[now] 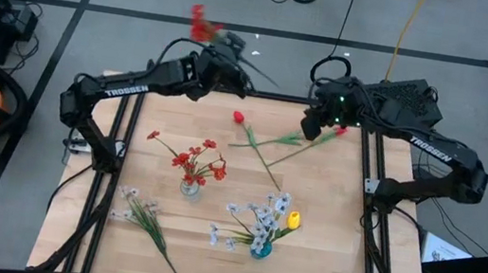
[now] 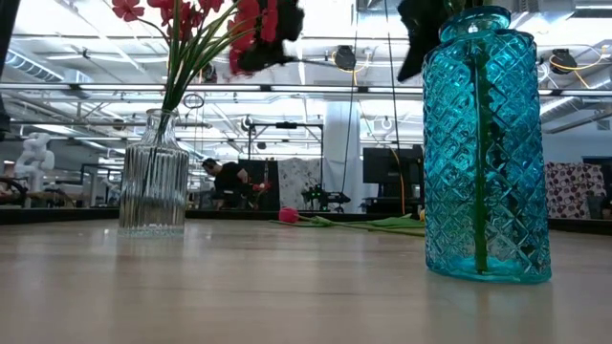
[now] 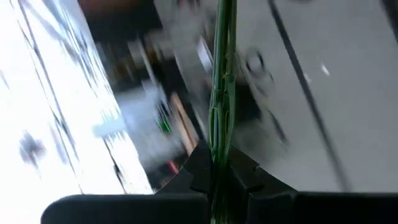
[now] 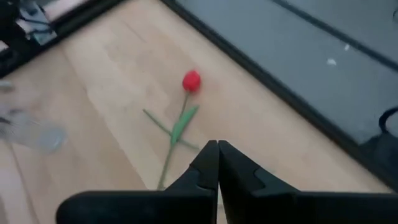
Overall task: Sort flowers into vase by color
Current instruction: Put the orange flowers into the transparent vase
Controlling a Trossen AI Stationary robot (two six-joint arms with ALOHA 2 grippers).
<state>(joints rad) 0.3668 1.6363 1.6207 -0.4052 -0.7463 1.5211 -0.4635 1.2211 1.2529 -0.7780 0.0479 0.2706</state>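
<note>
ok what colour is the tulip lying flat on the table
Red, on a green stalk: the tulip shows best in the right wrist view.

Two black jointed arms [image 1: 126, 91], [image 1: 434, 149], marked TROSSEN in white; black cables are looped at the wrists.

You have open board along the table's [image 1: 322, 262] right side and far left corner. In your way stand the clear vase [image 1: 190, 184] and blue vase [image 1: 260, 247] mid-table, with loose stems [image 1: 265, 154] across the far middle.
</note>
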